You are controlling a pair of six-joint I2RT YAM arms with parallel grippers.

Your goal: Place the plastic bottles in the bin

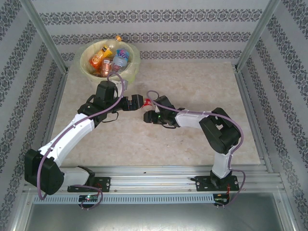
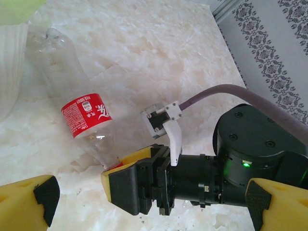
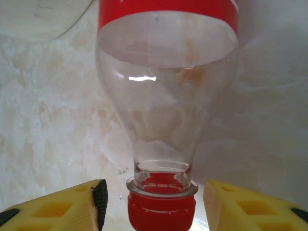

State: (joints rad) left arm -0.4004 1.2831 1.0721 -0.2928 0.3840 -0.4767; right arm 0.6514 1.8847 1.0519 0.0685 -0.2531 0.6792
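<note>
A clear plastic bottle point(image 2: 85, 115) with a red label lies on the marble table, its base toward the bin and its red cap point(image 3: 161, 211) toward my right gripper. The right gripper point(image 3: 155, 207) is open, its yellow fingers point(image 3: 72, 209) on either side of the cap with a small gap on each side; it also shows low in the left wrist view point(image 2: 122, 180). My left gripper point(image 2: 149, 211) is wide open above the bottle and holds nothing. In the top view both grippers point(image 1: 134, 103) point(image 1: 150, 107) meet over the bottle point(image 1: 140, 100). The bin point(image 1: 87, 71) holds several bottles point(image 1: 109, 58).
The bin's white wall point(image 2: 9, 67) with its yellow-green bag stands just beyond the bottle's base. Patterned walls and metal posts point(image 1: 45, 36) enclose the table. Bare marble point(image 1: 202, 82) stretches to the right of the bin. The right arm's purple cable point(image 2: 226, 91) arches nearby.
</note>
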